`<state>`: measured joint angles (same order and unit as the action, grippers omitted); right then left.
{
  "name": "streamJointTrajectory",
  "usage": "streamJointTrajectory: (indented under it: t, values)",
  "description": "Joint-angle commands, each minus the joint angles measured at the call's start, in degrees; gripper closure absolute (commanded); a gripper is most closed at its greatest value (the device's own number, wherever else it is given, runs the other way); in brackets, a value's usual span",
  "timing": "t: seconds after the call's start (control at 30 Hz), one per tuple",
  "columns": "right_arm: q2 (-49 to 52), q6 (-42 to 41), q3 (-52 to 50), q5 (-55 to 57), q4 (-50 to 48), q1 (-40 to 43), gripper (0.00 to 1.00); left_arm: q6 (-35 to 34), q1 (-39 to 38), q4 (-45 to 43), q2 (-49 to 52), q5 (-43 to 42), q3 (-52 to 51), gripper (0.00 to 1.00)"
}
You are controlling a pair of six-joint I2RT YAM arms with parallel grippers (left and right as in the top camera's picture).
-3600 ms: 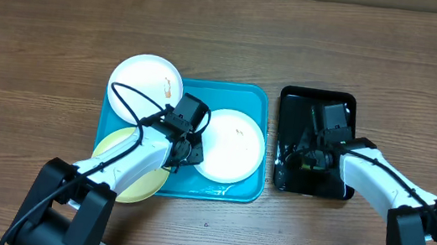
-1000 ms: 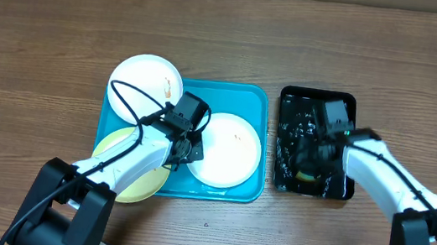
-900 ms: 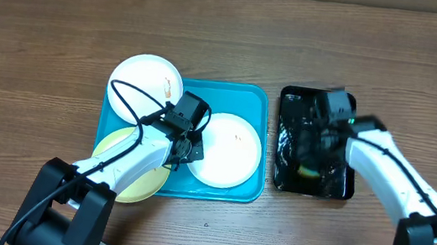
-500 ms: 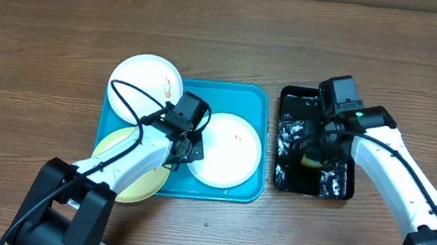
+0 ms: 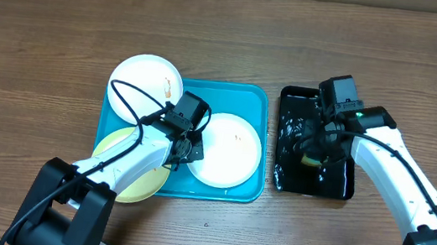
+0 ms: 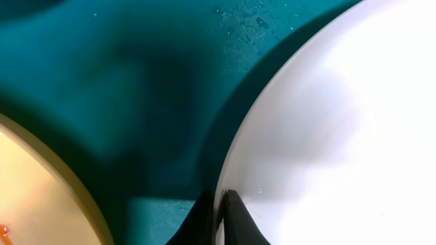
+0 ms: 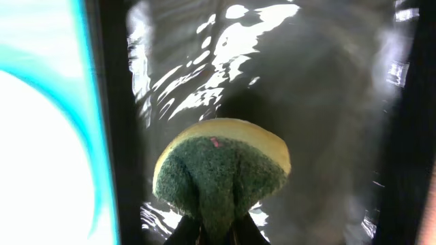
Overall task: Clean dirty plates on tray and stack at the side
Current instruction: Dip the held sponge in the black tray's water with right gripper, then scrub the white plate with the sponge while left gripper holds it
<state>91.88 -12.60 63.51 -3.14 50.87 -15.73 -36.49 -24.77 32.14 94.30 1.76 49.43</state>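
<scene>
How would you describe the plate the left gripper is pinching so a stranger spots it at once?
Find the large turquoise rectangular plastic tray on the wooden table. Of its three round plates, this is the white plate wholly inside the tray's right half, rim pinched by the left gripper. The other white plate and the pale yellow-green plate both overhang the tray's left corners.

No writing, label, brand mark or number can be read in any view. The plates (image 5: 228, 149), the tray (image 5: 243, 96), the black tray (image 5: 287, 178), the sponge (image 7: 218, 170) and the wooden surface (image 5: 44, 32) carry none; the brown-orange marks on the plates are smears, not letters
</scene>
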Motion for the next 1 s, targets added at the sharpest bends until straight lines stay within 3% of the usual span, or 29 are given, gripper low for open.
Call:
streamJointTrajectory:
  t: [0.0, 0.07, 0.17, 0.3, 0.5, 0.63, 0.83, 0.97]
  values:
    - [-0.13, 5.44, -0.17, -15.98, -2.45, -0.11, 0.96, 0.28, -0.39, 0.15, 1.60, 1.01, -0.52, 0.96]
    - [-0.13, 5.60, -0.17, -23.43, -4.61, -0.81, 0.96, 0.28, -0.39, -0.02, 1.60, 1.01, -0.52, 0.96]
    - [-0.13, 5.60, -0.17, -24.76, -6.75, -3.04, 0.96, 0.31, -0.39, -0.04, 1.60, 1.01, -0.52, 0.96]
    - [0.66, 5.55, -0.17, -20.24, -9.18, -8.13, 0.96, 0.28, -0.39, -0.04, 1.60, 1.03, -0.52, 0.96]
    - [4.48, 5.57, -0.17, -4.20, -13.03, -16.33, 0.96, 0.33, -0.39, -0.02, 1.60, 1.03, -0.52, 0.96]
    - [7.54, 5.60, -0.17, -2.05, -16.55, -20.00, 0.95, 0.31, -0.39, -0.04, 1.60, 1.03, -0.52, 0.96]
    - [11.04, 5.57, -0.17, 3.04, -18.97, -21.55, 0.51, 0.33, -0.39, 0.00, 1.60, 1.03, -0.52, 0.96]
    - [12.35, 5.57, -0.17, 5.25, -19.30, -21.55, 0.46, 0.33, -0.37, -0.02, 1.60, 1.03, -0.52, 0.96]
